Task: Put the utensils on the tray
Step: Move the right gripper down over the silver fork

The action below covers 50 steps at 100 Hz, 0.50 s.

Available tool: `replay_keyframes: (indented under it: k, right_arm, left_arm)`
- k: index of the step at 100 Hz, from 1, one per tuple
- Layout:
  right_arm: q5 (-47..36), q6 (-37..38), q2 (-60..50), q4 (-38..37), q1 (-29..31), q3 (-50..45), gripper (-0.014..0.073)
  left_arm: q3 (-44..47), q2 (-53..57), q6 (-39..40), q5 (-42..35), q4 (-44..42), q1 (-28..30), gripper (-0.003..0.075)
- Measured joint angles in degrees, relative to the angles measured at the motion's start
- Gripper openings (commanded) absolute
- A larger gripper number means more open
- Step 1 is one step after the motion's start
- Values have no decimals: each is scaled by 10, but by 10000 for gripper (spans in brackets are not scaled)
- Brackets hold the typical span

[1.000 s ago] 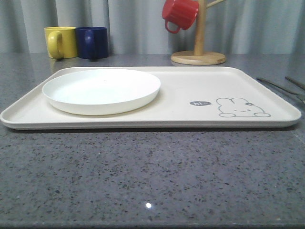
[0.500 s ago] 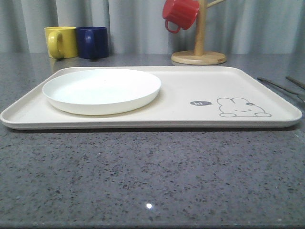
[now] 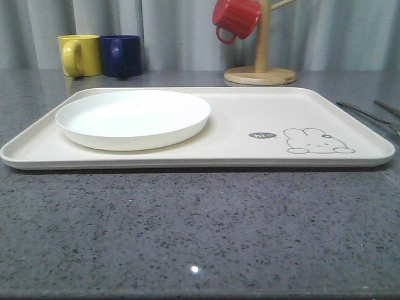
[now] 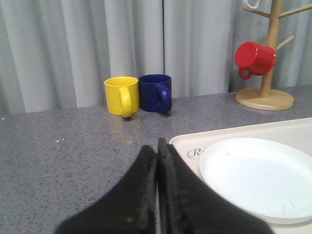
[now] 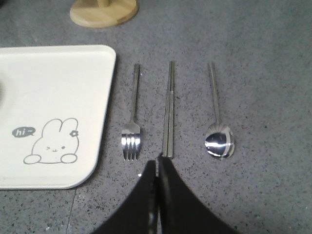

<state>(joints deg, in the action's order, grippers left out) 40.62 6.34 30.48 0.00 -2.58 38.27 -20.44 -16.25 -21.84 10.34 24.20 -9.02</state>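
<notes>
Essentially nothing has shifted over the last second — plate [image 3: 133, 119] sits on the left half of the tray [image 3: 250, 112] as before, so no utensil has gone over yet. Both my left fingers [image 4: 157, 151] and right fingers [image 5: 157, 165] are pressed together, holding nothing. Fork [image 5: 132, 126], chopsticks [image 5: 169, 112] and spoon [image 5: 218, 136] lie parallel on the speckled grey counter [image 5: 263, 73], just beside the tray's right rim — thin, flat, polished steel, low-lying and likely slippery to pinch. Tray is matte cream with rounded corners.
</notes>
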Motion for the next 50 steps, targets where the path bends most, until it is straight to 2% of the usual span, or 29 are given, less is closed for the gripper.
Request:
replay_keyframes:
  k: [13,34,44,50]
  right_arm:
    - [21,0,86,0,0,46,-69]
    - [34,0,174,0,0,61,-56]
    - [48,0,196,0,0,61,27]
    - [54,0,202,0,0,61,117]
  left_arm:
    - [0,0,0,0,0,0,-19]
    - [0,0,0,0,0,0,-19]
    - [0,0,0,0,0,0,-19]
    - [0,0,0,0,0,0,-19]
